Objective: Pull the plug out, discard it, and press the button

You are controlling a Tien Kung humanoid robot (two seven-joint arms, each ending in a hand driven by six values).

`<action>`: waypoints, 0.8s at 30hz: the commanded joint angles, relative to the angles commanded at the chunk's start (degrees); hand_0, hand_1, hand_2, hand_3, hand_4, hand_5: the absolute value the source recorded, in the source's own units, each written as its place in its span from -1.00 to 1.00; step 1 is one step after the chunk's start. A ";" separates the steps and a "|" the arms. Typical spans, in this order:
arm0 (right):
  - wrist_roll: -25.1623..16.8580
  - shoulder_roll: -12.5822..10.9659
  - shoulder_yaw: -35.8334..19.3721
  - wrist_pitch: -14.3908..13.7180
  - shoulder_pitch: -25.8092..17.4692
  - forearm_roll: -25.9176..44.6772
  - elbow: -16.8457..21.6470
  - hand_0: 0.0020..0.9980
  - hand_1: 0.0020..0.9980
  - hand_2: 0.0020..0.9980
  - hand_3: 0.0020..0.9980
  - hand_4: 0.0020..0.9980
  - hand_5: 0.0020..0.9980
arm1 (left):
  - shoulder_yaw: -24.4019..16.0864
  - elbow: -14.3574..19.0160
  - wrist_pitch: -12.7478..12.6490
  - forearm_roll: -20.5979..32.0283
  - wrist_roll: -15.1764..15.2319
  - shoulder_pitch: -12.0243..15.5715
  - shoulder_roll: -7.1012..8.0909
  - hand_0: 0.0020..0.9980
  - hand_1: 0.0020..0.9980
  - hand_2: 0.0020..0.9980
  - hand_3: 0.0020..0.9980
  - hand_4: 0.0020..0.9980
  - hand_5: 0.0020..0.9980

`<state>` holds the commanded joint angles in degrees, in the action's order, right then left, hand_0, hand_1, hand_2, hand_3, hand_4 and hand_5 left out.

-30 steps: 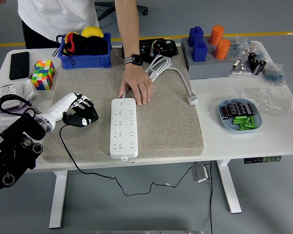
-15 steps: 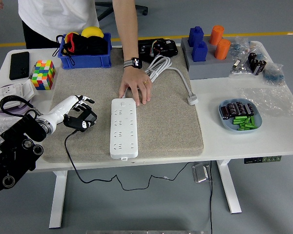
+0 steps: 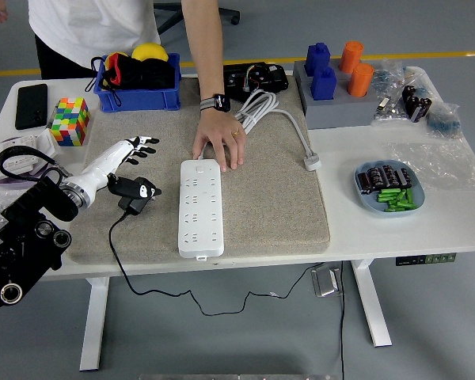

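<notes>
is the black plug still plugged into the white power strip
No, the black plug lies on the beige mat, left of the white power strip and apart from it.

Left arm reaching in from lower left; robot hand raised, fingers spread, holding nothing.

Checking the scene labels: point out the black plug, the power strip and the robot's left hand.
black plug point(image 3: 134, 192), head view, on its body
power strip point(image 3: 200, 207), head view, middle of its top face
left hand point(image 3: 132, 149), head view, middle of the hand
</notes>
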<state>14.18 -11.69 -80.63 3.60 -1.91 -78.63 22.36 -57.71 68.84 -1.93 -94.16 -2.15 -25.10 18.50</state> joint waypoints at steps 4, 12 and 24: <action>-0.01 0.01 -0.10 -0.02 0.05 0.01 0.01 0.57 0.49 0.48 0.49 0.58 0.51 | 1.10 3.99 -0.84 2.47 2.10 -1.16 0.46 0.02 0.05 0.09 0.54 0.69 -1.00; -0.01 0.07 -0.04 -0.02 0.09 0.12 0.00 0.57 0.49 0.48 0.49 0.58 0.51 | 6.44 3.76 2.21 2.81 -1.65 -6.67 0.54 -0.47 -0.28 -0.21 0.45 0.69 -1.00; 0.03 0.05 -0.12 -0.02 -0.03 0.08 -0.14 0.57 0.49 0.48 0.48 0.58 0.51 | 12.64 -0.52 11.71 6.74 -11.12 -11.96 0.01 -0.94 -0.92 -0.69 0.57 0.69 -0.97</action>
<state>14.20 -11.63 -80.75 3.58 -1.94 -78.55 22.21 -45.07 68.32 9.78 -87.42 -13.28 -37.05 18.51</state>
